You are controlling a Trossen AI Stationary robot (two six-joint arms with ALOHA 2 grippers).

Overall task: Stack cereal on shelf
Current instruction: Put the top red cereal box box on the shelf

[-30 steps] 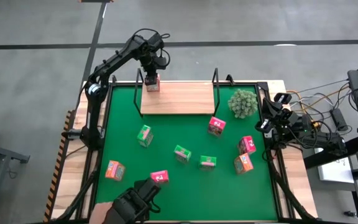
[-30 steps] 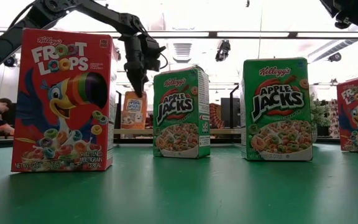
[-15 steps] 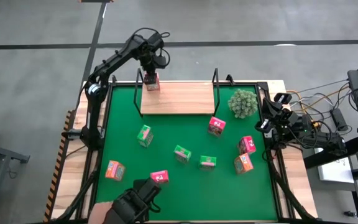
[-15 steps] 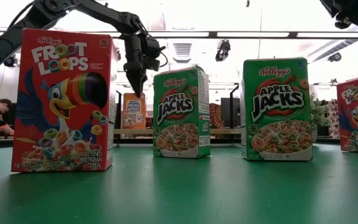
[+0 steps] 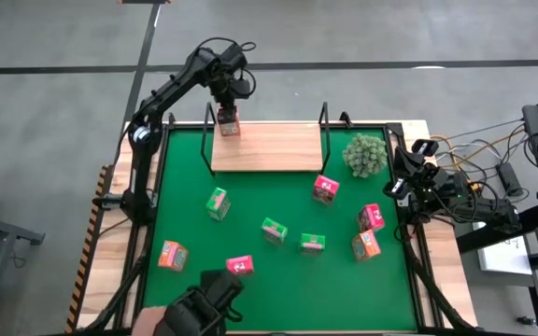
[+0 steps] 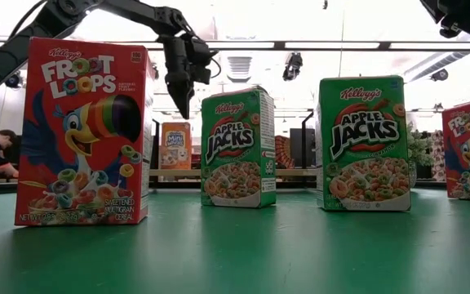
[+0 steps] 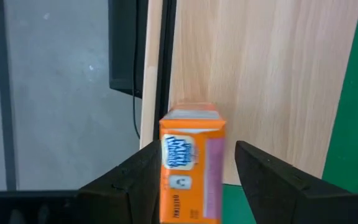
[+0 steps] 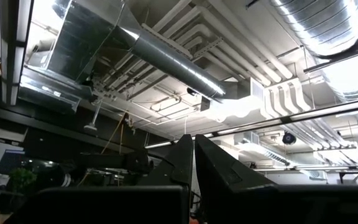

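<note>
The left gripper [image 7: 194,171] hangs above the shelf [image 5: 269,147] corner, fingers spread and gripping nothing — the orange Mini-Wheats box [image 7: 191,162] stands upright on the board directly beneath, between the fingers but clear of them. In the low view a Froot Loops box [image 6: 82,131] partly hides that corner. The right gripper [image 8: 192,158] is parked at the table's right edge — fingers pressed together, pointing at the ceiling.
</note>
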